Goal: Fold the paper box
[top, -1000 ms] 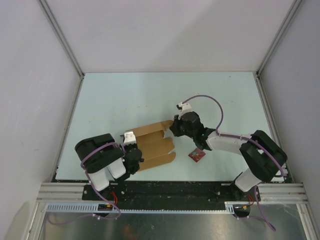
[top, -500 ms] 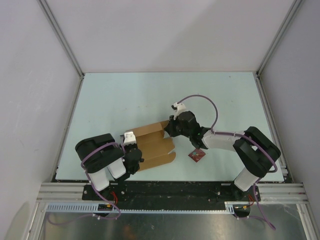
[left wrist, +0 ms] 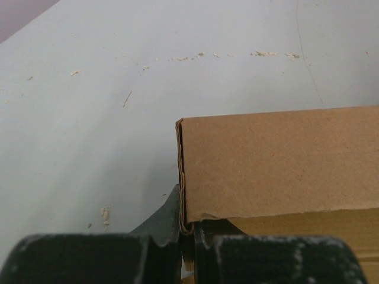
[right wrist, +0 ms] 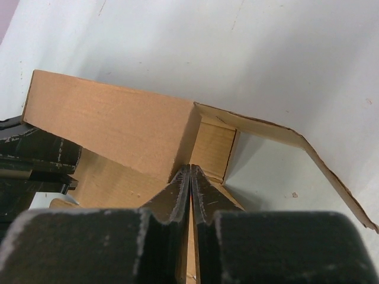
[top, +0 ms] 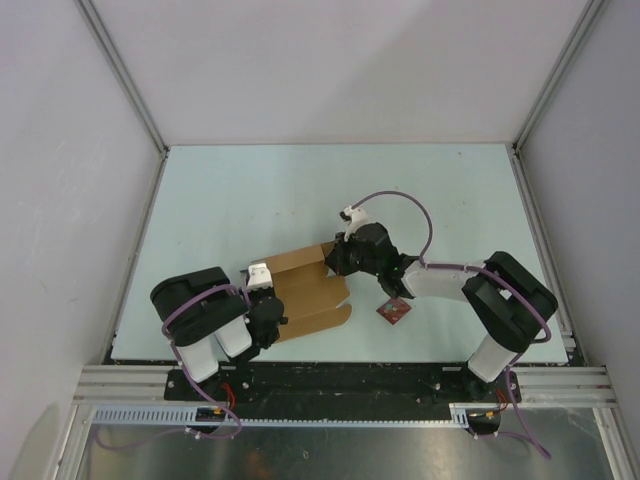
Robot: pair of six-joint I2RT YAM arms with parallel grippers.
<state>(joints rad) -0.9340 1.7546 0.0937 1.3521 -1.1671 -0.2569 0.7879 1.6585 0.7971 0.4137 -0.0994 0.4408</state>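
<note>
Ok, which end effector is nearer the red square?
The right end effector, on the paper box's right edge; the left end effector is across the box.

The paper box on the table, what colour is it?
The paper box is plain brown cardboard with no print, best seen in the right wrist view.

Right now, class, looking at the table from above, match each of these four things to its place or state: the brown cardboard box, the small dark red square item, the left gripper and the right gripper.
Things:
1. brown kraft cardboard paper box
2. small dark red square item
3. left gripper
4. right gripper

Places or states:
A. shut on the box's right end
B. lying on the pale table, right of the box
C. partly folded, a wall upright, between the two arms
D. shut on the box's left end

Pairs: 1-C, 2-B, 3-D, 4-A.
</note>
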